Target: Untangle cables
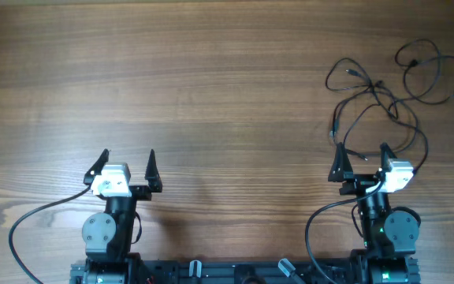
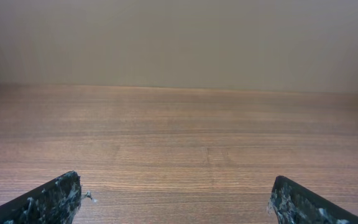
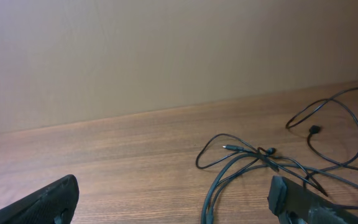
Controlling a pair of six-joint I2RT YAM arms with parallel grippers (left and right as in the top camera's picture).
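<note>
We see the thin black flexible cords [image 1: 378, 85] with small plug ends lying in loose tangled loops on the brown wood-grain tabletop [image 1: 211, 79], at its far right, just ahead of the right tool [image 1: 362, 154]; one strand runs close by it, though we cannot tell whether it touches; both tools stand spread wide and hold nothing; the left tool [image 1: 128, 158] sits well apart from the cords; we judge the untangling not yet begun, the first reach being the step in hand; next, the right tool should drop onto one strand near the knot while the left crosses over to pull another.
</note>
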